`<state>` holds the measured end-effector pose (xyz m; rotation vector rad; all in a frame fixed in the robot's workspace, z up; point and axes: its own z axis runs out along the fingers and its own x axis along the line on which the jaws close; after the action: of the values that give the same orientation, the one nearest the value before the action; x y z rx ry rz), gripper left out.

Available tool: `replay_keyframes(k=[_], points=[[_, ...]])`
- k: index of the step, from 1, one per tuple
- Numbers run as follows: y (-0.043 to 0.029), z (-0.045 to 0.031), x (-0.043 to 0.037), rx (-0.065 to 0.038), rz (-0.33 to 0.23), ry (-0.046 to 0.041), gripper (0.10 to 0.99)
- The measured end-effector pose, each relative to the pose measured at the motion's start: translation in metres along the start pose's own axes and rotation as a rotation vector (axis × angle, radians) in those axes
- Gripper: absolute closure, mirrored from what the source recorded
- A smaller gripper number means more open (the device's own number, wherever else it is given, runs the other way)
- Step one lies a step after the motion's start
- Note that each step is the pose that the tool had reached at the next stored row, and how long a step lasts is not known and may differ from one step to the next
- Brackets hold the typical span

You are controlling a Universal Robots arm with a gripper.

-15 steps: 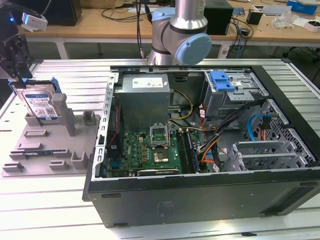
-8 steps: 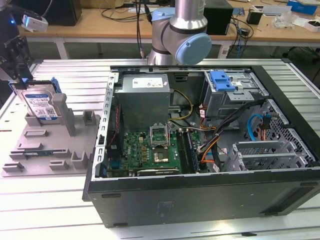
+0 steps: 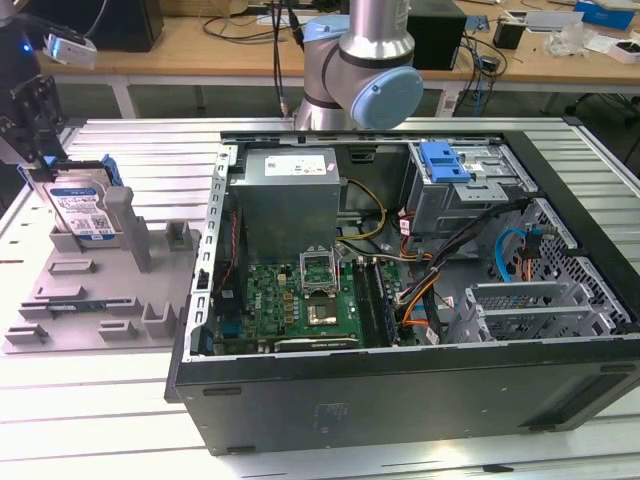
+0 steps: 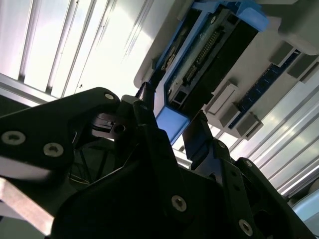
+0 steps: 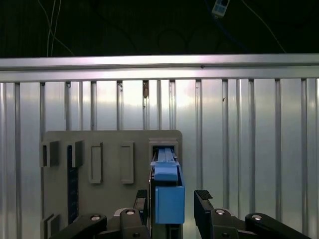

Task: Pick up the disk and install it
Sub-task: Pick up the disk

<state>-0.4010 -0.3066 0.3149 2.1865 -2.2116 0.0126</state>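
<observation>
**Exterior view** — The gripper (image 3: 40,152) hangs at the exterior view's left, over the ribbed metal table (image 3: 90,400) and just above the top edge of the disk (image 3: 82,212). The disk stands on edge, label outward, in a slot of the gray holder plate (image 3: 90,285). The plate lies on the table just beside the open computer case (image 3: 400,385). The arm's base (image 3: 365,70) rises behind the case.

**First wrist view** — Seen along its upper edge, the disk (image 5: 168,199) shows its blue bracket between the two black fingers (image 5: 203,201). The jaws stand apart, wider than the disk. A strip of the ribbed table shows between one finger and the bracket, and nothing is gripped. Whether the other finger touches the bracket cannot be told.

**Second wrist view** — The fingers (image 4: 199,137) flank the blue end of the disk (image 4: 209,55). Its connector edge faces the camera, and its body is seated in the holder plate's slot.
</observation>
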Motion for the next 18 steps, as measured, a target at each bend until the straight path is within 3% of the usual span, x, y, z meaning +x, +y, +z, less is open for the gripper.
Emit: replay_keyframes(k=[18], points=[[0.0010, 0.0120, -0.0003, 0.005, 0.013, -0.0003, 0.588]])
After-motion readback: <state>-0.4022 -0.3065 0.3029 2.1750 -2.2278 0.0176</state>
